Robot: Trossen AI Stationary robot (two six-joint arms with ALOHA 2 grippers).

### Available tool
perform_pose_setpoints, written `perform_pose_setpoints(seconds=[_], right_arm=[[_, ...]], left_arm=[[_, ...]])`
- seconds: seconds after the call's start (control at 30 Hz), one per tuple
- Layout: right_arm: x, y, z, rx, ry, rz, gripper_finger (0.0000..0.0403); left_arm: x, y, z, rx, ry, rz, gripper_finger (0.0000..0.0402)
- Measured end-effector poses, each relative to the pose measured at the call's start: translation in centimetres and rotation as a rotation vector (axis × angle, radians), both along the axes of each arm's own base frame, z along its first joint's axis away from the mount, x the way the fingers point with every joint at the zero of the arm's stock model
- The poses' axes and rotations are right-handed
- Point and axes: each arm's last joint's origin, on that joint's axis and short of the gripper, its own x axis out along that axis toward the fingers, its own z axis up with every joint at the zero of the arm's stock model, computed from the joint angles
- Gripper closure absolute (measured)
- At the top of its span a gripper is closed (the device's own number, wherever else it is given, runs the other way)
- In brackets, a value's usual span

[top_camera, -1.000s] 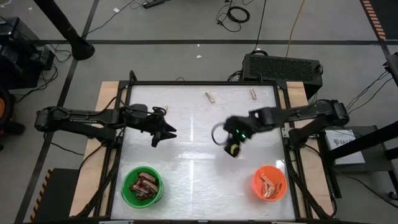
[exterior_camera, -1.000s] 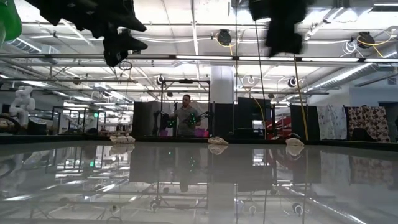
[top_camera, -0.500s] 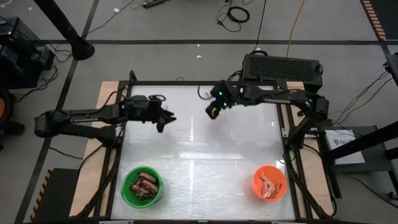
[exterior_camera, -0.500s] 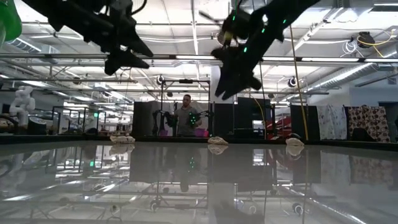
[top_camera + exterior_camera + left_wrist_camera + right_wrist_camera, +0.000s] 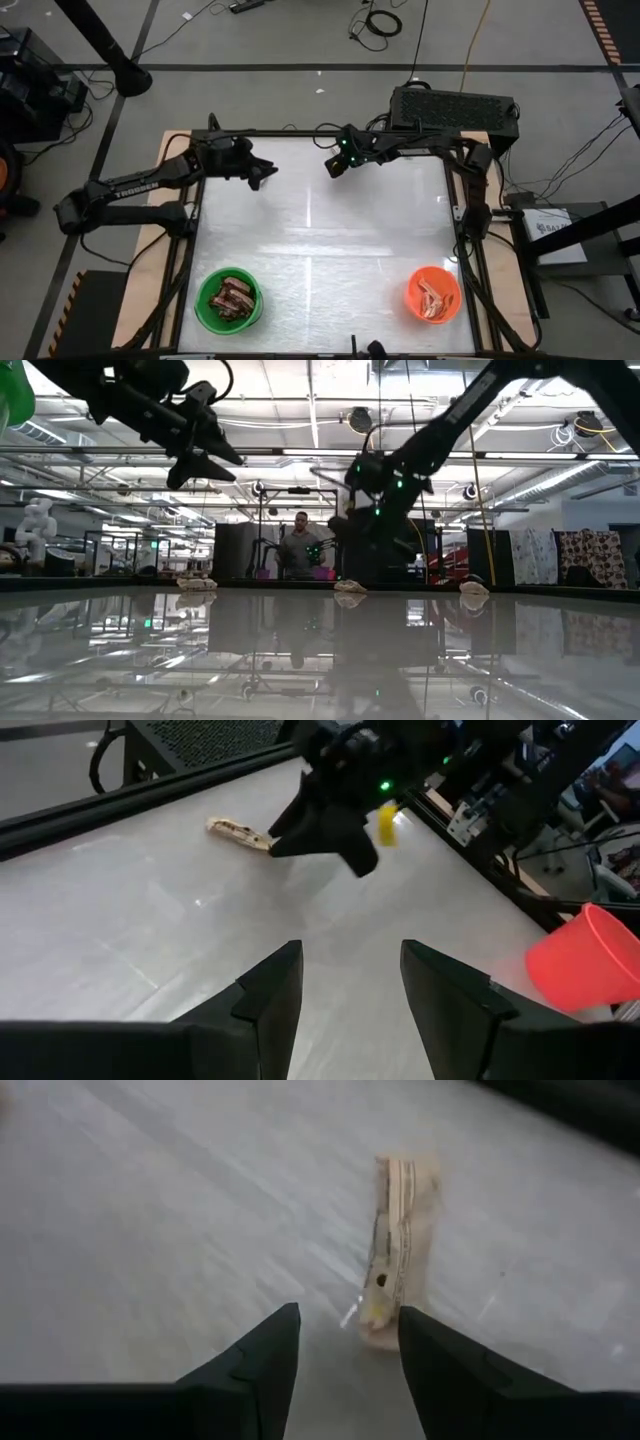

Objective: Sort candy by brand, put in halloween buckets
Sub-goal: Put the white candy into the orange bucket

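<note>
hidden: right claw (image 5: 332, 168) covers tan candy, high view | cut off: orange bucket (image 5: 585, 960), left wrist view

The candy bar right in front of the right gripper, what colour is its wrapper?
Pale tan candy bar, clearest in the right wrist view.

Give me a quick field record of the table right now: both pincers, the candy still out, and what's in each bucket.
left pincer: open, empty, above the table's far left part
right pincer: open, low over a tan candy near the far edge, not yet gripping it
loose candy: three pieces show along the far edge in the low view
green bucket: near left corner, holds dark reddish-brown bars
orange bucket: near right corner, holds pale tan bars
table: glossy white
</note>
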Motion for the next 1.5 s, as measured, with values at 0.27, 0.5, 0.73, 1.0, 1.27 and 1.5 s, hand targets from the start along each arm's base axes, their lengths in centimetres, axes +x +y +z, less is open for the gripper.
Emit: perform_pose_setpoints(seconds=[0.27,0.5,0.73,1.0,1.27,1.5], right_arm=[[0.0,-0.4,-2.0,0.062,0.021,-0.06,0.0259],[-0.4,-0.1,-2.2,0.086,0.084,-0.066,0.0379],[0.5,0.2,-0.8,0.102,0.13,-0.009,0.0401],[3.3,2.6,5.8,0.131,0.22,0.29,0.0402],[3.0,8.4,12.0,0.409,0.314,0.712,0.0403],[2.1,15.0,15.1,0.505,0.423,0.804,0.0403]], left_arm=[[-0.3,0.5,-0.1,-0.004,0.004,-0.02,0.0224],[-0.4,0.5,-0.4,-0.02,0.028,-0.019,0.0224],[-0.5,0.3,-0.6,-0.049,0.042,-0.048,0.0224],[-0.5,0.2,-0.7,-0.068,0.046,-0.071,0.0224],[-0.7,-0.1,-1.2,-0.115,0.093,-0.095,0.0224],[-0.5,-1.3,-1.6,-0.146,0.143,-0.151,0.0224]])
